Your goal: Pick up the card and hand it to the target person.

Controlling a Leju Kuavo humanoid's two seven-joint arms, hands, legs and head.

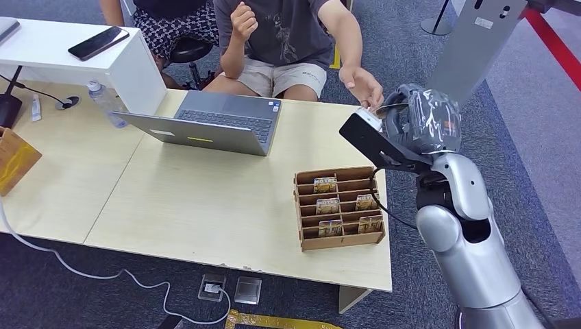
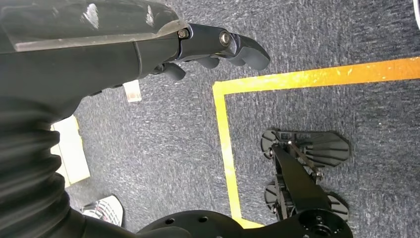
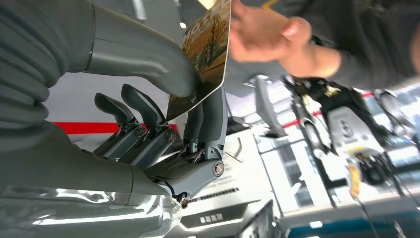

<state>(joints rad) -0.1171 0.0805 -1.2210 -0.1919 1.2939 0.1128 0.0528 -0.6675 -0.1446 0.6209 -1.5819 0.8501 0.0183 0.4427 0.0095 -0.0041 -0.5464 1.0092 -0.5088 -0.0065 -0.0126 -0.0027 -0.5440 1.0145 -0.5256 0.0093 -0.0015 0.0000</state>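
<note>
Two people sit behind the pale wooden table (image 1: 205, 205), one in a grey shirt (image 1: 288, 31) reaching an open hand (image 1: 362, 86) toward the robot's raised right arm. On the table an open grey laptop (image 1: 212, 123) sits toward their side, and a brown wooden card rack (image 1: 339, 208) with several picture cards in its slots sits near the table's right edge. A clear water bottle (image 1: 106, 103) stands by a white box (image 1: 75, 58) that carries a black phone (image 1: 98, 42). The right hand (image 3: 163, 124) is lifted just beside the person's hand and pinches the card (image 3: 205, 54) between its thick thumb and dark fingers (image 3: 210, 119); the person's fingertips look close to the card's far edge. The left hand (image 2: 208, 52) hangs over grey carpet with a yellow tape line (image 2: 225, 144), its fingers curled in, holding nothing
</note>
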